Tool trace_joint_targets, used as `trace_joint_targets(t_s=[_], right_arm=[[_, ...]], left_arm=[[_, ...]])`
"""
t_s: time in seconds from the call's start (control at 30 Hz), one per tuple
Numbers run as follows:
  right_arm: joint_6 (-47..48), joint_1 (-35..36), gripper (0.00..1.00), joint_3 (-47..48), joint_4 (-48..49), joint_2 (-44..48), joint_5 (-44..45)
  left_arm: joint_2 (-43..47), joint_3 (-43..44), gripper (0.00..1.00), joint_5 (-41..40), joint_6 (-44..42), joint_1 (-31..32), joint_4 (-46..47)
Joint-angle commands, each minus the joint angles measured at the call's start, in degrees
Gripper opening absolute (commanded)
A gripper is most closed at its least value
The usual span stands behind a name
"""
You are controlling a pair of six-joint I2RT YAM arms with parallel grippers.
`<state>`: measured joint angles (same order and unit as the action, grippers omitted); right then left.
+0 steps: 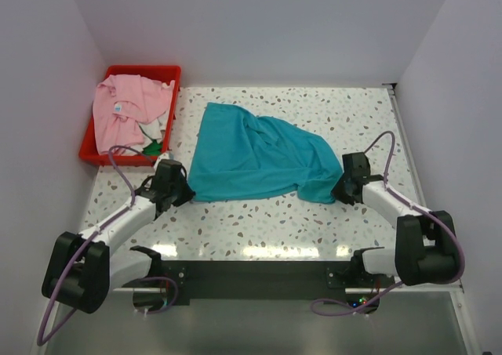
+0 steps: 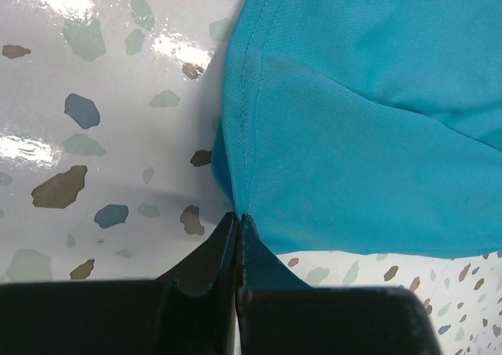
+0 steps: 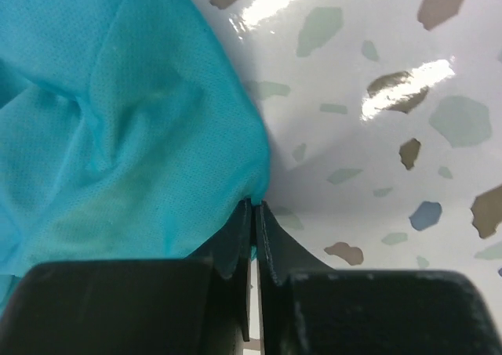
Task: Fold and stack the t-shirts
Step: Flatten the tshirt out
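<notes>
Both arms reach low, left tool [image 1: 185, 190] and right tool [image 1: 337, 189] clamped on the teal t-shirt [image 1: 251, 155]

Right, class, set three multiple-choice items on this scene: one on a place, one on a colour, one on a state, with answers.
1. Where is the pink t-shirt? A on a hanger; B in the bin; C on a chair.
2. What colour is the bin? A green; B blue; C red.
3. The left gripper is: A shut on the edge of the teal t-shirt; B wide open; C out of view.
Answers: B, it lies heaped inside the bin; C, its walls are red; A, its fingers pinch the edge.
</notes>
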<state>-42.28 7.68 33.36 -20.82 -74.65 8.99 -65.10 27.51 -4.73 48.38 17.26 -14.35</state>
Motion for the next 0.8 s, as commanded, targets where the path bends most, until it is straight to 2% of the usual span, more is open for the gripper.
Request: trace_joint_targets(t_s=[0.0,0.13,0.33,0.5,0.77], right_arm=[[-0.43,0.49,0.0,-0.32,0.43,-3.4,-2.57],[0.88,0.49,0.0,4.24,-4.9,1.51,-5.3],[3.96,0.23,0.0,21.02,-17.82,13.03,-4.51],[5.54,0.14,0.0,38.42,-25.4,19.7,-3.99],[8.18,0.14,0.0,64.93,-33.84,22.89,-1.44]], left_arm=[[0.06,3.25,0.0,-0.01,-1.71,-0.47,0.9],[0.94,6.67,0.0,-0.27,-3.9,-0.56,-1.38],[5.5,18.97,0.0,-3.35,-8.73,-0.56,-9.72],[10.77,33.99,0.0,-5.2,-11.46,-0.56,-18.33],[14.83,61.65,0.0,-5.46,-12.61,-0.56,-28.18]])
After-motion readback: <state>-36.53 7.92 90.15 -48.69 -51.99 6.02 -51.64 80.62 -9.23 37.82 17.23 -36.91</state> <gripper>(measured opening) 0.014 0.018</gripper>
